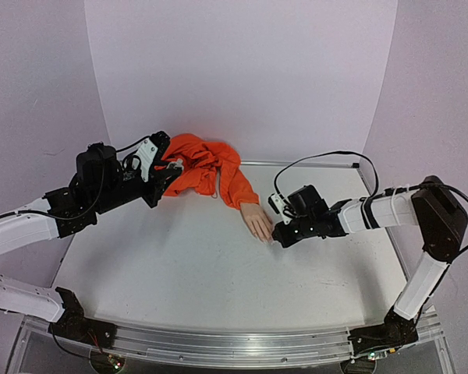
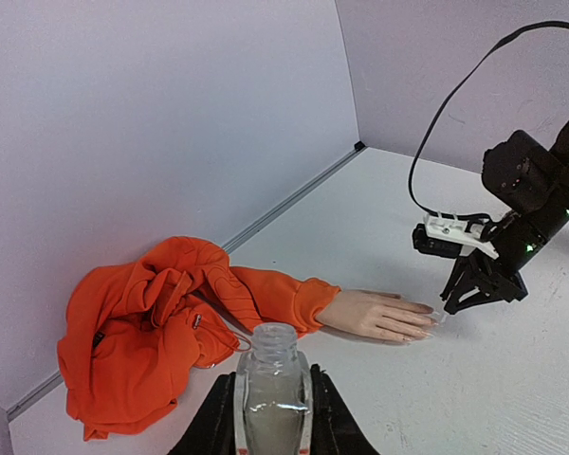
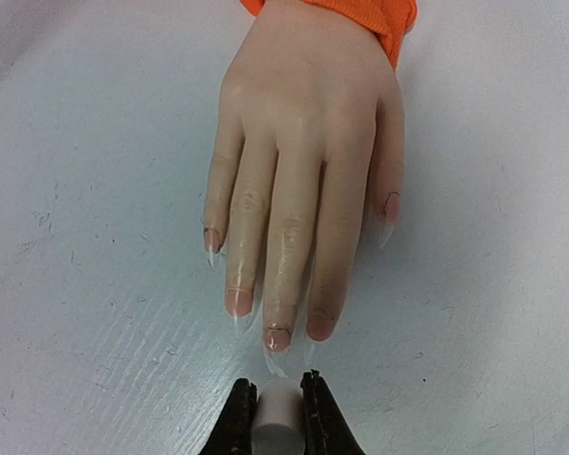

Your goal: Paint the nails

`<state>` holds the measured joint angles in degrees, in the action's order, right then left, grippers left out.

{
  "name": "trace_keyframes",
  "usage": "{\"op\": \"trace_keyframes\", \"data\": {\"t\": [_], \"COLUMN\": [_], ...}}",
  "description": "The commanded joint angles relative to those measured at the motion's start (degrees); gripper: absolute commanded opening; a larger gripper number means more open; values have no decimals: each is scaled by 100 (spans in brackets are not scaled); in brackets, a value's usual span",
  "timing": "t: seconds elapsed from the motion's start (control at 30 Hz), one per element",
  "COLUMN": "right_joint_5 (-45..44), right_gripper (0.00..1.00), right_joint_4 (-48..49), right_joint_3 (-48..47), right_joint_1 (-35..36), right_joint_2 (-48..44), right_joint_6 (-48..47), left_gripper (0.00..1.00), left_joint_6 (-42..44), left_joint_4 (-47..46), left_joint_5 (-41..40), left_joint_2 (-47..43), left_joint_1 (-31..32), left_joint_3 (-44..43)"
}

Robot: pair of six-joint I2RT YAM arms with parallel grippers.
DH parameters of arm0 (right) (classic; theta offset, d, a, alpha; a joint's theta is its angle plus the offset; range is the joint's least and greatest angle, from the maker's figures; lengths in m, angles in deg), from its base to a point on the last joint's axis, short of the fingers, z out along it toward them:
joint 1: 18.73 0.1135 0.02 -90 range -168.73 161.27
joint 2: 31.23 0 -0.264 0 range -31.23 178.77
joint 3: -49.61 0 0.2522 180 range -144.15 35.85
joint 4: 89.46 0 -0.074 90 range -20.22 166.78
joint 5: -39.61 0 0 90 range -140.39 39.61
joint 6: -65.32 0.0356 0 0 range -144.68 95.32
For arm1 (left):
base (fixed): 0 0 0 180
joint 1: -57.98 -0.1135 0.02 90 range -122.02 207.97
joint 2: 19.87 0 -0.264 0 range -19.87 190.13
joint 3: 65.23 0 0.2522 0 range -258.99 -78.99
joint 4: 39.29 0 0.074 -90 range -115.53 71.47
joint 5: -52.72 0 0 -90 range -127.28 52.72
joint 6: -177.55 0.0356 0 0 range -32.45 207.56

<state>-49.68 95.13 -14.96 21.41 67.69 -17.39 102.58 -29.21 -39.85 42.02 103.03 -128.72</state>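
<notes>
A flesh-coloured mannequin hand [image 1: 257, 222] with an orange sleeve [image 1: 210, 167] lies palm down on the white table. Its small pale nails [image 3: 278, 339] carry long clear tips. My right gripper [image 3: 278, 389] is shut on a white cylindrical brush cap [image 3: 280, 417], just in front of the middle fingertip; in the top view it [image 1: 277, 234] sits at the fingertips. My left gripper [image 2: 273, 398] is shut on a small clear uncapped bottle [image 2: 273, 379] of whitish liquid, held upright near the bunched sleeve, at the back left in the top view [image 1: 168, 167].
The orange garment [image 2: 142, 332] lies bunched against the back wall [image 1: 242, 70]. The right arm's black cable [image 1: 327, 156] loops above the table behind the right gripper. White walls close in the table on the left, back and right.
</notes>
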Motion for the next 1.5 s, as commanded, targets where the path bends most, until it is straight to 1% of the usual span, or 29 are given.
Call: {"op": "trace_keyframes", "data": {"t": [0.0, 0.3, 1.17, 1.47], "right_joint_5": [-5, 105, -10, 144], "right_gripper": [0, 0, 0, 0], "right_joint_4": [-25, 182, 266, 214], "right_joint_3": [-23, -322, -334, -216], "right_joint_1": [-31, -27, -27, -24], "right_joint_2": [-453, -154, 145, 87], "right_joint_6": [-2, -104, -94, -61], "left_gripper": [0, 0, 0, 0], "left_joint_6": [-30, -24, 17, 6], "left_joint_4": [-347, -344, -344, -344], "left_joint_5": [80, 55, 46, 46], "left_joint_2": [-106, -127, -125, -131], "left_joint_1": [-24, -23, -23, -24], "left_joint_3": [-93, -71, -79, -70]}}
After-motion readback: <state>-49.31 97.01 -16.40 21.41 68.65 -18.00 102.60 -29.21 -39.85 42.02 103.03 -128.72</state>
